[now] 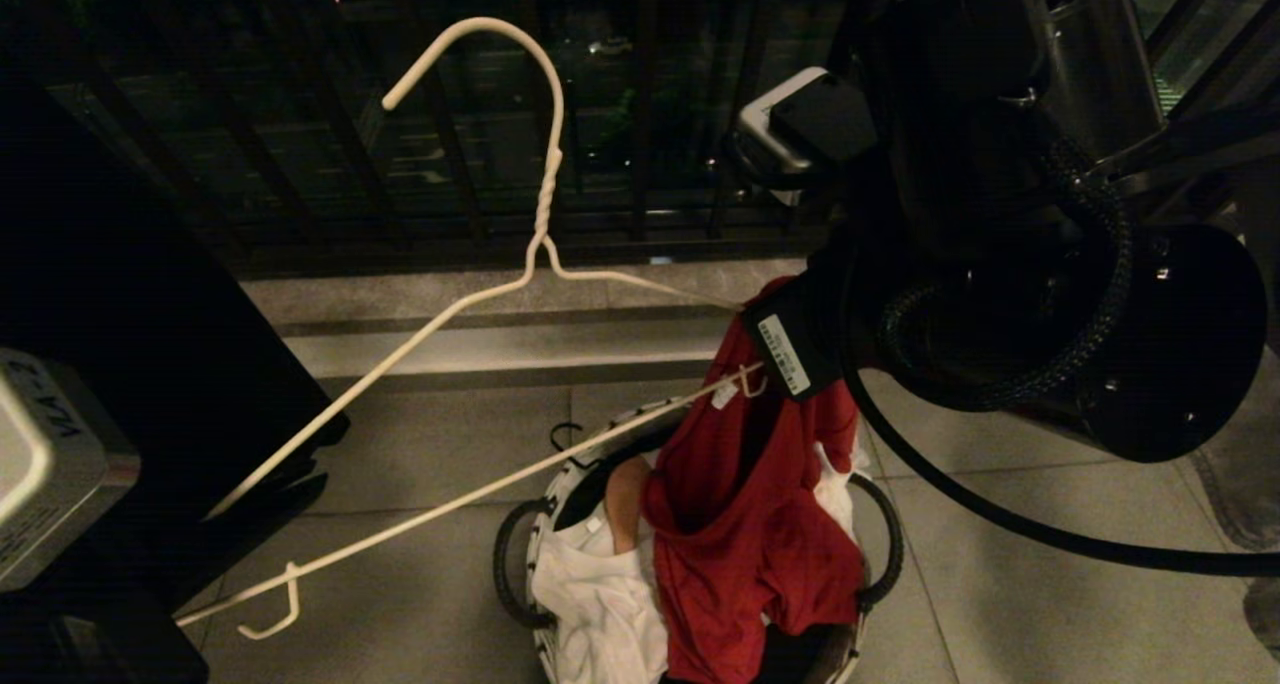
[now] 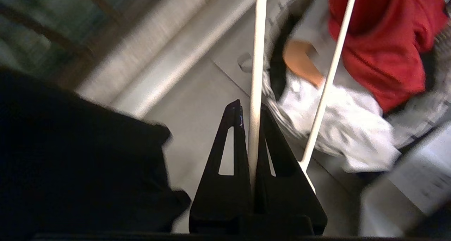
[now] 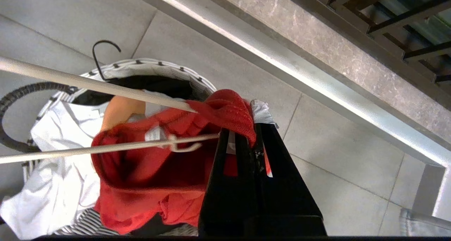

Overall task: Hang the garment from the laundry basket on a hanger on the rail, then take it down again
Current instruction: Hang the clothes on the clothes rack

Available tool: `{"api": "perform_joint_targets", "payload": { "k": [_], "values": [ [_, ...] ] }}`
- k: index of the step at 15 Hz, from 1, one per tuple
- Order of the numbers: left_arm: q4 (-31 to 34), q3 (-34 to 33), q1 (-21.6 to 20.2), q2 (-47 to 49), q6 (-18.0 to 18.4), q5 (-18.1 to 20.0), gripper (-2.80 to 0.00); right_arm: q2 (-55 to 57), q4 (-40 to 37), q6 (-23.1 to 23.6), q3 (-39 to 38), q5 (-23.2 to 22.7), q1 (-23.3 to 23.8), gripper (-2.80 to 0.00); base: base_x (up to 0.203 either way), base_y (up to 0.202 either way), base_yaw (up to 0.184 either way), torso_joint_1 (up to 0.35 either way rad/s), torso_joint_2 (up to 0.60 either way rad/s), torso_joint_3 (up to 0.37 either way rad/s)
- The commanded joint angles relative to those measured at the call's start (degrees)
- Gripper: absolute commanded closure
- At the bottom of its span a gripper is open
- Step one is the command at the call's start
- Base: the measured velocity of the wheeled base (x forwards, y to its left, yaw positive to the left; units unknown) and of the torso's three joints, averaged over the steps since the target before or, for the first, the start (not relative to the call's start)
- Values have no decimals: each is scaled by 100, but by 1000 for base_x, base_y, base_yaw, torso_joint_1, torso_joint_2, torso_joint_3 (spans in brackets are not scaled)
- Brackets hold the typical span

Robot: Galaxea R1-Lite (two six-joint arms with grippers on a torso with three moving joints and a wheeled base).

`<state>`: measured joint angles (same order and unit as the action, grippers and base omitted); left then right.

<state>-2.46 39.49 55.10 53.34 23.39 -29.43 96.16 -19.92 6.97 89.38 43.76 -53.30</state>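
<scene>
Garment (image 1: 750, 524) collar is clamped by the right gripper (image 3: 253, 135) above the laundry basket (image 1: 540, 509) — hanger (image 1: 545, 214) arm gripped by the left gripper (image 2: 251, 110), its far-right end hidden inside.

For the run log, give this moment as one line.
left gripper: shut on hanger | right gripper: shut on garment collar | over basket

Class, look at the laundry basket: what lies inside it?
Inside the laundry basket: a white garment, something orange, and the red T-shirt's lower part hanging in. Whatever lies beneath these is covered.
</scene>
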Motion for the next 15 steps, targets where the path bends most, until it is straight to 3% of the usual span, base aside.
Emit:
{"api": "perform_joint_targets", "payload": {
  "k": [1, 6, 11, 15],
  "values": [
    [-92, -106, 1, 53, 76, -19, 0, -9, 6, 6, 61, 18, -5, 0, 0, 0, 0, 0, 0, 0],
    [-172, -381, 1, -8, 69, -19, 0, 86, 3, -192, 159, -158, -205, 0, 0, 0, 0, 0, 0, 0],
    [-1506, -1076, 1, 213, 241, -20, 0, 52, 6, -223, 219, -158, -295, 0, 0, 0, 0, 0, 0, 0],
    [-1733, -1260, 1, 249, 201, -19, 0, 70, 14, -223, 352, -149, -321, 0, 0, 0, 0, 0, 0, 0]
  ]
}}
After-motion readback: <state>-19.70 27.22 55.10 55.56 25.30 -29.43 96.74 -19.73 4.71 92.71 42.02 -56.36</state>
